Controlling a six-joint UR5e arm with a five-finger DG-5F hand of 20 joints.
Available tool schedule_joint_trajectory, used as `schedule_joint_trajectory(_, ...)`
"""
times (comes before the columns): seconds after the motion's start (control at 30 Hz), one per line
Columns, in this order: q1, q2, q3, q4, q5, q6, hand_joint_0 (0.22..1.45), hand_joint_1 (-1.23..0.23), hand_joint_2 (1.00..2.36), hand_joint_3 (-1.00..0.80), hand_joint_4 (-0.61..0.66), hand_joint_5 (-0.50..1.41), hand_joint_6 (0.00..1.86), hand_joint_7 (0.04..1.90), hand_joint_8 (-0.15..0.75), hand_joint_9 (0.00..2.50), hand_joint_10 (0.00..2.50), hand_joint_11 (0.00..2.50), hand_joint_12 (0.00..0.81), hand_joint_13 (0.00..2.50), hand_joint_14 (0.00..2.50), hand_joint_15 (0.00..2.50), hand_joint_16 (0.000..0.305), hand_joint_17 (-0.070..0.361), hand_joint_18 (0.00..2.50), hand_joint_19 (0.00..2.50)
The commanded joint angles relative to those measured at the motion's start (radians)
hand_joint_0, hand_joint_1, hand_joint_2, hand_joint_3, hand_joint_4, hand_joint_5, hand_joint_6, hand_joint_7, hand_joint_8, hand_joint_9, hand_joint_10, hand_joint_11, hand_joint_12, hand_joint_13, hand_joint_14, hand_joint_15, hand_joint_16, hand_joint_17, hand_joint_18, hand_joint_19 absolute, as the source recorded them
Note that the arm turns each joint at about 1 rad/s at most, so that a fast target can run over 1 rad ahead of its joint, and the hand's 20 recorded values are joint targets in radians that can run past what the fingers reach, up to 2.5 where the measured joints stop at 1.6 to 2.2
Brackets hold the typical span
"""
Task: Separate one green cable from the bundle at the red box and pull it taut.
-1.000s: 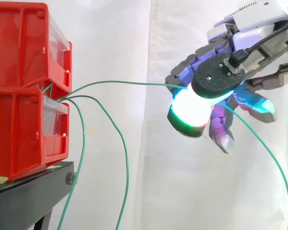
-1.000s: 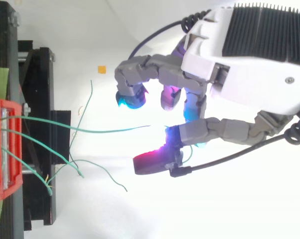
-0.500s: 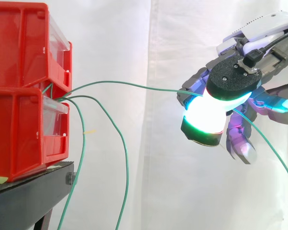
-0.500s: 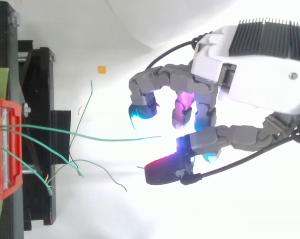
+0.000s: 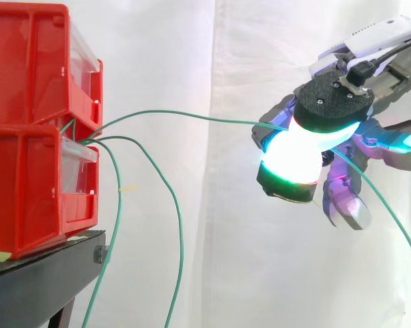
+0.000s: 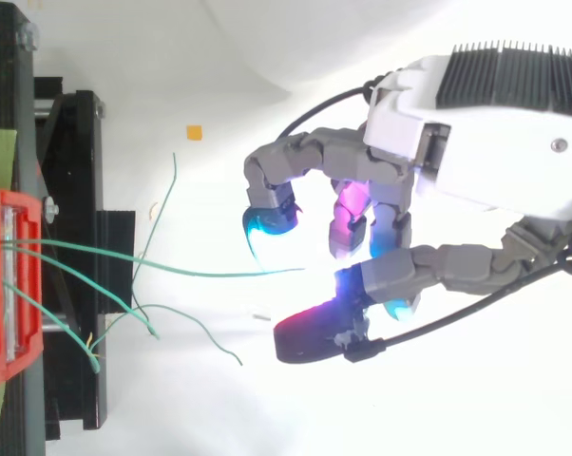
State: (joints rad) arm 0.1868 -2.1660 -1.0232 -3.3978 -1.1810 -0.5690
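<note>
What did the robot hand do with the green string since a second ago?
The robot hand barely moved, holding the green cable out from the red bins. It kept that cable pinched throughout and let nothing go. The cable still bows a little, so it is not quite taut. The other green cables hang as before, and the bins have not moved.

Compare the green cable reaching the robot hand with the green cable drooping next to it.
The held cable runs almost level from the red bins to the robot hand; the drooping cable arcs over and falls. The held cable is pinched in the robot hand; the drooping cable hangs free. Both are thin, green and start between the bins.
</note>
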Motion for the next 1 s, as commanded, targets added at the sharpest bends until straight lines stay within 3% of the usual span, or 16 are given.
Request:
schedule_joint_trajectory(0.0,-0.001,0.0,0.0,0.002,-0.002,0.043,0.79,-0.8,1.01,-0.32,0.12,0.14,0.5,1.3,0.128,1.79,0.01,0.34,0.259,1.14,0.02,0.43,0.043,0.096,0.83,0.55)
schedule_joint_trajectory(0.1,-0.001,0.0,0.0,0.0,-0.002,0.078,0.78,-0.78,1.01,-0.33,0.12,0.14,0.51,1.3,0.129,1.78,0.01,0.33,0.257,1.14,0.02,0.44,0.043,0.097,0.83,0.54)
schedule_joint_trajectory(0.4,-0.001,0.0,0.0,-0.001,-0.009,0.109,0.77,-0.76,1.01,-0.32,0.12,0.14,0.5,1.3,0.129,1.77,0.01,0.34,0.257,1.14,0.02,0.43,0.043,0.097,0.84,0.53)
schedule_joint_trajectory(0.67,-0.001,0.0,0.0,-0.003,-0.071,0.23,0.77,-0.76,1.01,-0.32,0.12,0.14,0.5,1.3,0.129,1.77,0.01,0.32,0.256,1.14,0.02,0.43,0.043,0.097,0.84,0.54)
schedule_joint_trajectory(0.97,-0.004,0.0,0.0,-0.003,-0.072,0.235,0.76,-0.75,1.01,-0.33,0.12,0.13,0.5,1.31,0.134,1.77,0.01,0.34,0.257,1.14,0.02,0.43,0.043,0.096,0.84,0.54)
